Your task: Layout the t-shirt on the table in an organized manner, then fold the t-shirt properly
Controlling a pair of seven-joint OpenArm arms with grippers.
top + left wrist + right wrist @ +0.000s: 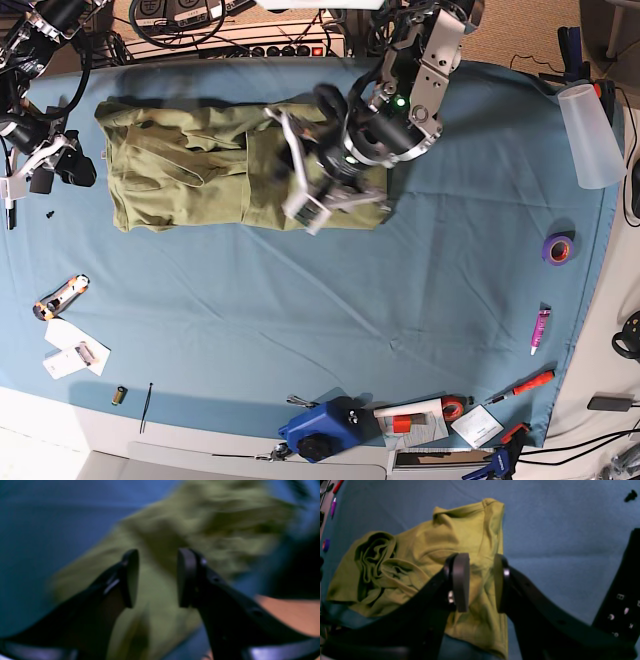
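1 t-shirt (190, 180), 1 table (300, 320), 2 tape rolls (558, 247).

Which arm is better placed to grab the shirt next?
Left, probably. The left gripper hangs open right over the t-shirt near its edge. The right gripper is open too, but sits off the cloth at the table edge.

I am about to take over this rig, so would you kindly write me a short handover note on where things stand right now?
Left gripper: jaws apart, nothing between them, above the t-shirt.
Right gripper: jaws apart, empty, beside the shirt.
T-shirt: on the far side of the table, partly bunched and doubled over, roughly a long rectangle with wrinkled folds at one end.
Done: shirt is on the table, partly gathered.
Left: smooth it flat, then finish the fold properly.
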